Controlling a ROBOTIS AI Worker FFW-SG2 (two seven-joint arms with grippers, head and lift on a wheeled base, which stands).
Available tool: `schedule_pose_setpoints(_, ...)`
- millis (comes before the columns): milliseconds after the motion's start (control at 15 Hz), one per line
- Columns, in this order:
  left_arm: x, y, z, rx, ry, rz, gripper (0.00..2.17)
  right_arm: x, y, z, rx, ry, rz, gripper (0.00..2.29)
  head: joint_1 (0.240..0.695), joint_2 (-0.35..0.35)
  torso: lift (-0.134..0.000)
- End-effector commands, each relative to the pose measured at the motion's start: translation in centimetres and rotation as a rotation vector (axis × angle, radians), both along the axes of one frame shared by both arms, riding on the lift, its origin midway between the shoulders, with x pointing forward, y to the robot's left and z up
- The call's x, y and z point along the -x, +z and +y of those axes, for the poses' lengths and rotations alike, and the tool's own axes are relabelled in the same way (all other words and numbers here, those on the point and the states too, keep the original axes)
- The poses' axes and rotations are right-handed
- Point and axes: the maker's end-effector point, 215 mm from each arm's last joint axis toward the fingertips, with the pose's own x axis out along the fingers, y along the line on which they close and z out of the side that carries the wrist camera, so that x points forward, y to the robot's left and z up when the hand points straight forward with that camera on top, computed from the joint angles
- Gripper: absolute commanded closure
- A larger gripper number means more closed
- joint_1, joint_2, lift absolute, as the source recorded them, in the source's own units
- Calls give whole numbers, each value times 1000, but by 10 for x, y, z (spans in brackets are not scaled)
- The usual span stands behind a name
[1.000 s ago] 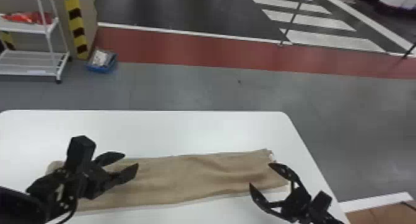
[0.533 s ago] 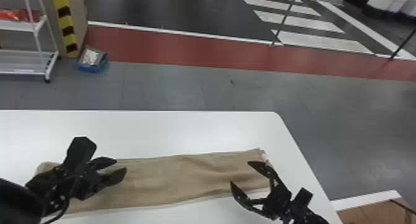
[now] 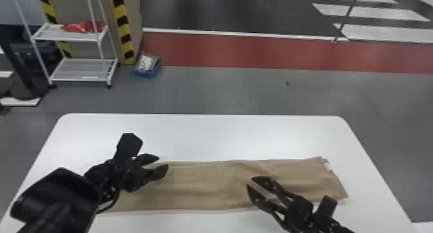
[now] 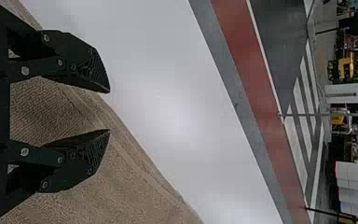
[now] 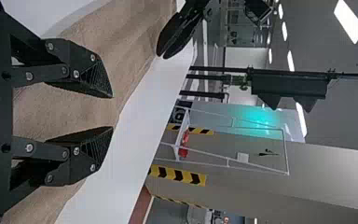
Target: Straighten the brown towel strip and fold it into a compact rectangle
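The brown towel strip [image 3: 206, 185] lies flat and stretched out sideways, lightly rippled, with a small white tag at its right end. Over its left part my left gripper [image 3: 163, 163] stands open; in the left wrist view the same gripper [image 4: 110, 111] has towel [image 4: 140, 196] below and between its parted fingers. My right gripper [image 3: 250, 181] is above the strip's near half, right of its middle. Seen from the right wrist, that gripper [image 5: 113, 112] is open over the cloth [image 5: 135, 51], holding nothing. The arm hides part of the towel's left end.
A white table [image 3: 209, 135] carries the towel, its far edge running behind the strip. On the floor beyond are a white shelf rack [image 3: 80, 69] and a blue box [image 3: 146, 66], both off the table.
The head view has turned toward the left, showing the table's far left corner. Relative to the towel, my right gripper has moved left from near the right end; my left gripper has shifted slightly left.
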Motion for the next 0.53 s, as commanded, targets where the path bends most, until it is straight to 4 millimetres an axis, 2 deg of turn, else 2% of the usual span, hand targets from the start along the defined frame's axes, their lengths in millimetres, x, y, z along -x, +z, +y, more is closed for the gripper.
schedule_pose_setpoints(0,0,-2,2,-3,-2,9,701,1,-1,36,-33,37,1,1953,695,-69,0)
schedule_pose_setpoints(200,3,-4,-1,-3,-13,14,701,-4,-2,53,-41,25,-10,1953,695,-8,0)
schedule_pose_setpoints(333,7,-7,-3,-8,-22,21,701,-7,-8,53,-33,-6,2,1949,695,1,0)
schedule_pose_setpoints(467,10,-13,-2,-37,-31,27,701,-5,-16,62,-23,-12,21,1949,695,3,0)
